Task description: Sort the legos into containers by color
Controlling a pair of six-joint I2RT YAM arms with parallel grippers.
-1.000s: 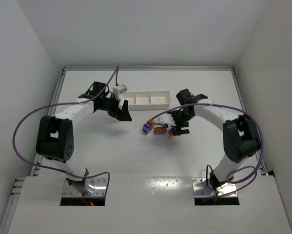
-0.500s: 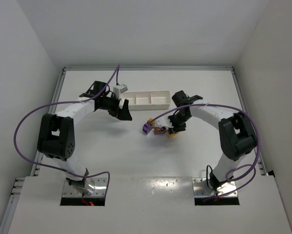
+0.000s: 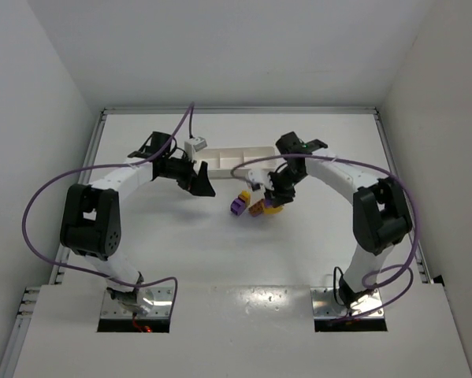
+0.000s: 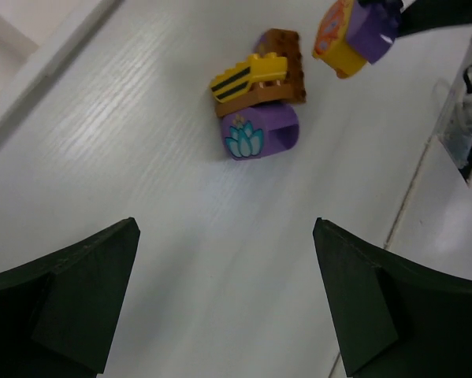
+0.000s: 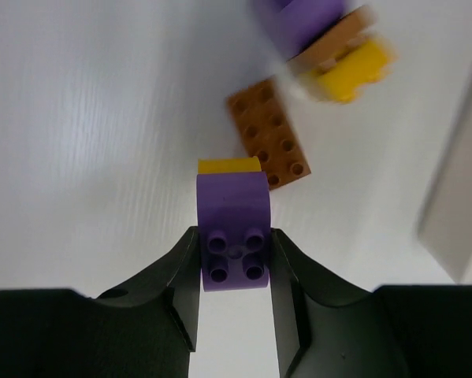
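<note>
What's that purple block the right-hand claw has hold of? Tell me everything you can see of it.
The purple brick is a small, plastic-looking block with four round studs facing the wrist camera. The right gripper is shut on it, one black finger pressed against each side. A yellow piece sits against its far end, seemingly attached. Beyond lie the white table and a brown studded plate; whether it is lifted clear I cannot tell.

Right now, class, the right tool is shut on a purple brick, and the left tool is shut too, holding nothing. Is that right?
Not quite: the left tool is open, not shut. The left wrist view shows its jaws wide apart over the bare table, holding nothing. The rest stands: the right tool is shut on the purple brick.
</note>
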